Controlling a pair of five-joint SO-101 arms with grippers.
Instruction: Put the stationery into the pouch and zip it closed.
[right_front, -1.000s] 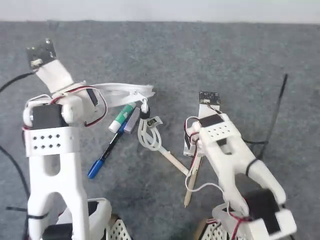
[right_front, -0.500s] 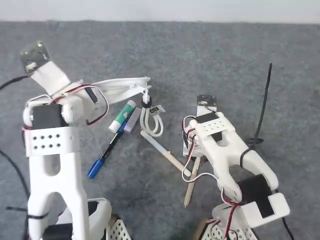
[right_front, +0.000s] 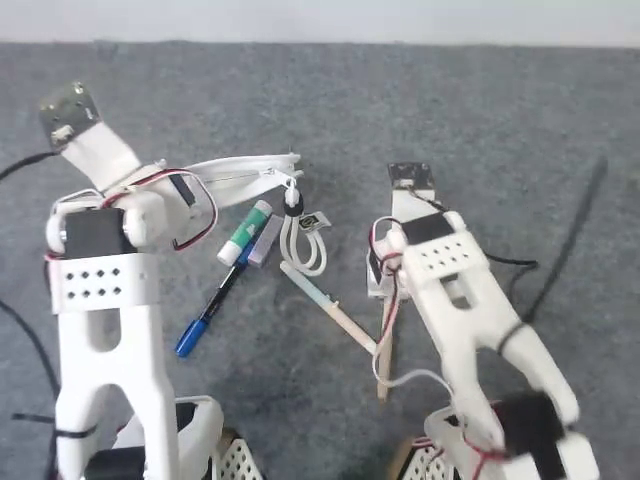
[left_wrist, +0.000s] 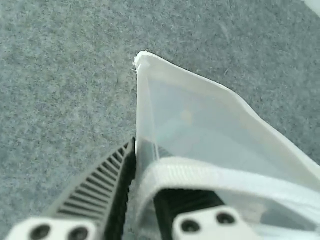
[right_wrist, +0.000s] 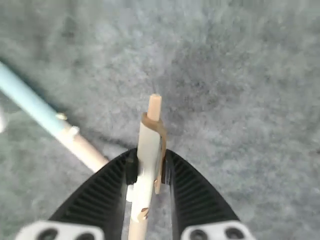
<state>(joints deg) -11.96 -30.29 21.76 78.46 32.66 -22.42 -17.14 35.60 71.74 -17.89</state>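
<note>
A grey carpeted table (right_front: 450, 120) holds two white arms. The left gripper (left_wrist: 136, 145) pinches the rim of the clear pouch (left_wrist: 200, 125), which lies beside that arm. The right gripper (right_wrist: 149, 152) is clamped on a beige pen (right_wrist: 150, 135). Between the arms lie a green stick with white ends, a blue pen (right_front: 205, 318), a pale eraser (right_front: 264, 240), a looped white cord (right_front: 303, 250), and a light-blue-tipped pen (right_front: 325, 305) just beside the held one. The print on a small tag (right_front: 313, 220) by the cord is too small to read.

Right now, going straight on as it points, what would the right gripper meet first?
Likely the bare grey mat; the right gripper, shut on the beige pen, points there, the blue-tipped pen aside. Depth unclear.
</note>
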